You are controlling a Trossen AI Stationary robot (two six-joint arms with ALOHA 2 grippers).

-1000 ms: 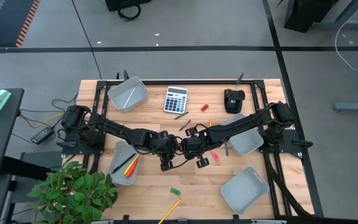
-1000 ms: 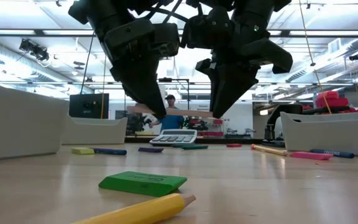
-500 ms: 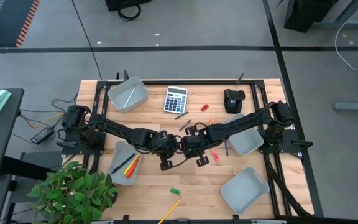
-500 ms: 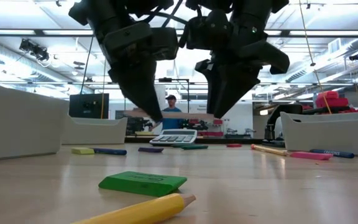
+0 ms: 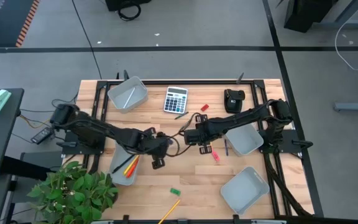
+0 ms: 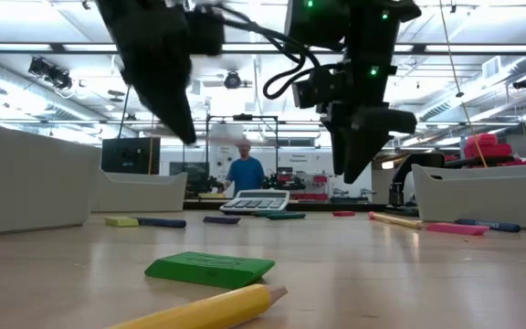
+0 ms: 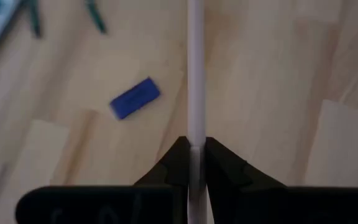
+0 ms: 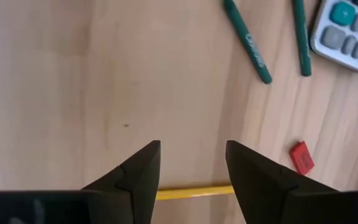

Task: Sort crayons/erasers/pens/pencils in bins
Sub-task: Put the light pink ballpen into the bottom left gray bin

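**Left jaws clamped on pale pencil; right jaws apart over worktop centre**

High view: left gripper [image 5: 156, 149] sits near the worktop's left-centre, just beside the left-edge bin [image 5: 124, 163], which holds orange, yellow and red sticks. Right gripper [image 5: 199, 135] is near the centre, arm reaching in from the right edge. Back-left bin [image 5: 128, 94] has one pale stick inside. Calculator [image 5: 175, 99] at back centre, black device [image 5: 233, 99] at back right. Right-edge bin [image 5: 243, 139] is partly under the right arm; another bin [image 5: 245, 189] sits at the front-right corner. Green eraser [image 5: 175, 191] and yellow pencil [image 5: 170, 210] lie near the front edge. Pink eraser [image 5: 215, 155] lies just in front of the right gripper; red eraser [image 5: 204, 107] is behind it.

Low view: green eraser [image 6: 210, 268] and yellow pencil tip [image 6: 210, 311] are closest. Both grippers hang above the wood, left gripper [image 6: 167, 91] blurred, right gripper [image 6: 359, 137] pointing down. A person stands far behind in the room.

Left wrist view: jaws together on a pale white pencil [image 7: 196, 74], which runs straight out past the fingers [image 7: 173, 168]. Blue eraser [image 7: 135, 98] lies on the wood nearby.

Right wrist view: jaws apart, nothing between the fingers [image 8: 135, 171]. A yellow pencil [image 8: 191, 191] lies crosswise under them. Two green pens [image 8: 247, 40], a red eraser [image 8: 302, 157] and the calculator corner [image 8: 350, 31] are further off.
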